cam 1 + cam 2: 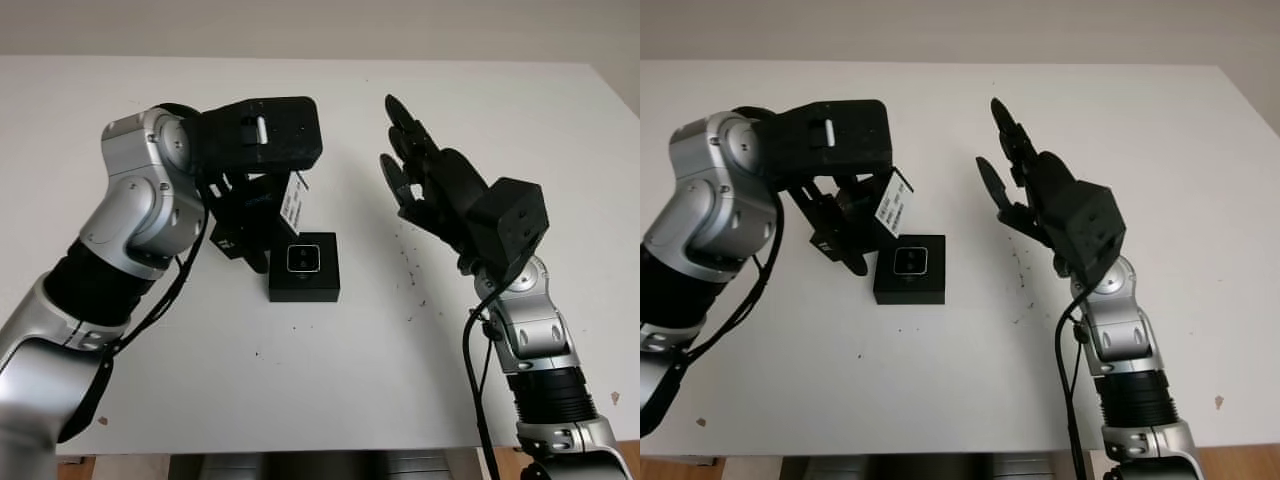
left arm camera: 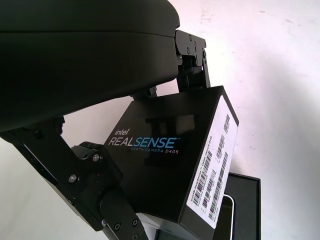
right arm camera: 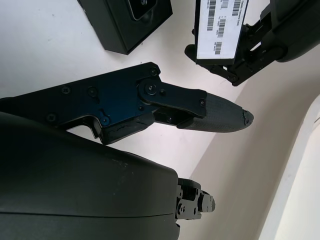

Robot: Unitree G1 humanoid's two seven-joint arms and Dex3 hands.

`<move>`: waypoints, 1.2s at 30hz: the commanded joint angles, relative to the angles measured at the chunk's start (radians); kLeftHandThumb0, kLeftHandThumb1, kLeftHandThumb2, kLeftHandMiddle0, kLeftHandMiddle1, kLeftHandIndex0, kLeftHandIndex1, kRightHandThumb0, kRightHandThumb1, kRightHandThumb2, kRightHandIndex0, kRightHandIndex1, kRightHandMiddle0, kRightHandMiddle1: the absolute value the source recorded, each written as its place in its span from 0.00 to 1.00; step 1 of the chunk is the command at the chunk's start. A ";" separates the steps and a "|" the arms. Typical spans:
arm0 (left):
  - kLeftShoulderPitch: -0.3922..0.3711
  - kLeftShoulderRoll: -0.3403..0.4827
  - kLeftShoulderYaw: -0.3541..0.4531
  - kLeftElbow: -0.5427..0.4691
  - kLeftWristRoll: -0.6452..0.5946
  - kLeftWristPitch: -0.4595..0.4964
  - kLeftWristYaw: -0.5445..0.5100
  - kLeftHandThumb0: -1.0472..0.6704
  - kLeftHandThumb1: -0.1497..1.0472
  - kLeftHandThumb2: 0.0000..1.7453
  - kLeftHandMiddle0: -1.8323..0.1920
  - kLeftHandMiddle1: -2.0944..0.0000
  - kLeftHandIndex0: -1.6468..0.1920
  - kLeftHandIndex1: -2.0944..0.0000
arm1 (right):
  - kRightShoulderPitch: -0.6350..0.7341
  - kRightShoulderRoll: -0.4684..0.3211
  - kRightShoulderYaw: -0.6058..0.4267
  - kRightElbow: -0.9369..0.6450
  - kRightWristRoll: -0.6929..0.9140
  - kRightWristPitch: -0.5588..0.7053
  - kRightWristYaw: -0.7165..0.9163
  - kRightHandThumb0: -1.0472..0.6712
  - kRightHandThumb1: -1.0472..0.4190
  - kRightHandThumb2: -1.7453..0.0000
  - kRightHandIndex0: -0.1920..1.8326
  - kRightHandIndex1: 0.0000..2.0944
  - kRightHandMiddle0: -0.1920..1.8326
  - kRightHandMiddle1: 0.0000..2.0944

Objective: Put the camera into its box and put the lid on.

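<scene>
- Two black hands over white table [image 1: 330, 400].
- L hand [image 1: 250, 215] near table centre-left, fingers clamped on black lid [image 2: 170, 155] marked "Intel RealSense Depth Camera D405"; white barcode label [image 1: 894, 209] on lid's side.
- Lid tilted, held off the table, just above and beside the box's far-left corner, not seated.
- Box [image 1: 304, 268] flat on table w/ camera [image 1: 302, 259] in it, lens face up.
- R hand [image 1: 425, 185] raised to the right of box, well apart from it, holding nothing, palm toward lid.
- Dark specks [image 1: 412, 270] on table between box and R arm.
</scene>
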 commanded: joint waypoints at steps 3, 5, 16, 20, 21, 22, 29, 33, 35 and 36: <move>-0.040 -0.010 -0.014 0.013 0.006 0.004 0.021 0.47 1.00 0.07 0.67 0.17 0.80 0.18 | -0.015 0.007 0.005 -0.001 -0.003 -0.015 -0.001 0.17 0.00 0.65 0.06 0.03 0.07 0.03; -0.038 -0.013 -0.018 0.019 0.005 0.006 0.030 0.47 1.00 0.06 0.64 0.17 0.77 0.17 | -0.015 0.005 0.008 -0.002 -0.010 -0.021 -0.005 0.16 0.00 0.65 0.06 0.03 0.07 0.03; -0.050 -0.016 -0.053 0.057 -0.004 0.040 0.001 0.46 1.00 0.05 0.66 0.19 0.74 0.16 | -0.011 0.015 0.008 -0.022 -0.020 -0.002 -0.017 0.15 0.00 0.65 0.05 0.03 0.07 0.03; -0.055 -0.027 -0.036 0.051 -0.059 0.112 -0.030 0.49 1.00 0.07 0.66 0.16 0.77 0.15 | -0.008 0.021 0.009 -0.030 -0.022 0.004 -0.022 0.15 0.00 0.65 0.05 0.02 0.08 0.04; -0.059 -0.022 -0.041 0.048 -0.069 0.113 -0.036 0.49 1.00 0.07 0.66 0.15 0.76 0.14 | -0.007 0.023 0.009 -0.027 -0.021 -0.003 -0.023 0.15 0.00 0.65 0.05 0.02 0.08 0.04; -0.062 -0.016 -0.049 0.045 -0.073 0.111 -0.041 0.48 1.00 0.07 0.64 0.15 0.74 0.12 | -0.006 0.023 0.009 -0.022 -0.025 -0.013 -0.026 0.15 0.00 0.65 0.05 0.02 0.08 0.04; -0.068 -0.037 -0.081 0.024 -0.079 0.169 -0.021 0.48 1.00 0.06 0.61 0.15 0.75 0.13 | -0.006 0.033 0.013 -0.023 -0.026 -0.006 -0.031 0.14 0.00 0.65 0.05 0.03 0.08 0.04; -0.046 -0.060 -0.084 -0.001 -0.099 0.209 0.014 0.49 1.00 0.07 0.65 0.13 0.83 0.15 | -0.002 0.037 0.011 -0.029 -0.025 -0.002 -0.032 0.15 0.00 0.65 0.06 0.03 0.08 0.04; -0.036 -0.063 -0.095 -0.012 -0.104 0.207 0.034 0.49 1.00 0.06 0.66 0.11 0.88 0.11 | 0.001 0.036 0.011 -0.029 -0.030 -0.007 -0.033 0.15 0.00 0.65 0.06 0.03 0.08 0.04; -0.032 -0.063 -0.102 -0.013 -0.106 0.204 0.042 0.49 1.00 0.05 0.65 0.10 0.87 0.09 | 0.002 0.037 0.010 -0.032 -0.028 -0.001 -0.033 0.15 0.00 0.65 0.06 0.03 0.08 0.03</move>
